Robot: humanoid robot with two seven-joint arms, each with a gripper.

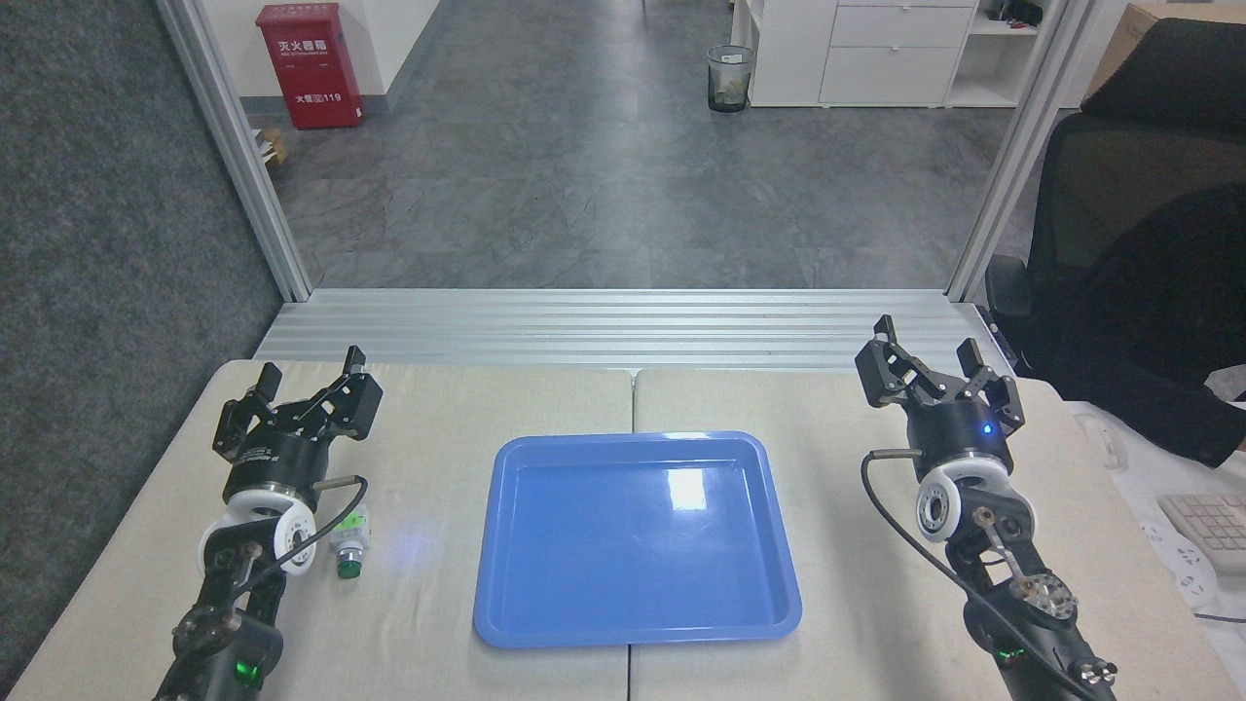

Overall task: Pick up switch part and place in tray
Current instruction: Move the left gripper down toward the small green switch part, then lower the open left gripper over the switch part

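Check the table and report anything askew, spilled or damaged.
Nothing stands out. The switch part lies on the table beside the left arm, outside the empty tray, which sits square. Both grippers, left and right, are open.

blk arms, white wrist rings, blk cables

Table w/ tray, switch part

1 switch part, 1 tray (blue), 2 arms w/ spread fingers.
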